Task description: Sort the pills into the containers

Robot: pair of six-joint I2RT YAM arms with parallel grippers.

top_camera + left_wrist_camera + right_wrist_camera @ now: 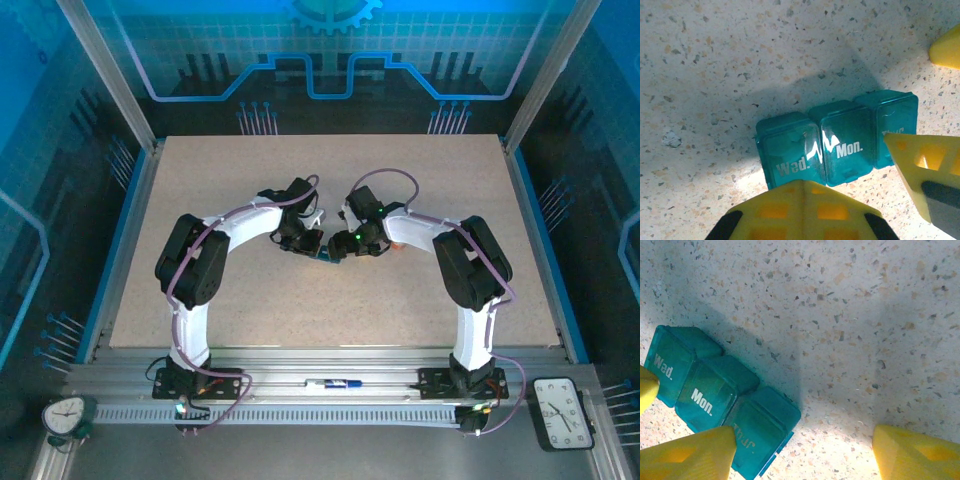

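Closed yellow fingers of left hand are seen set tip-first at one long edge of teal pill box, where Wed. and Mon. lids meet; contact vs. hover can't be told. Nothing is held by it. Box is laid on speckled table, approx. mid-table, btwn both hands, all 3 lids apparently shut. Long axis is judged to run approx. left–right: Wed. end toward left hand, 3rd cmpt (label part-hidden) toward right hand. Right hand is seen half-spread and empty, w/ one finger overlapping 3rd cmpt's lid and other well clear over bare table. Right hand is thus judged nearer to that end lid; box could prob. be steadied by left hand while a lid is pried up by right.
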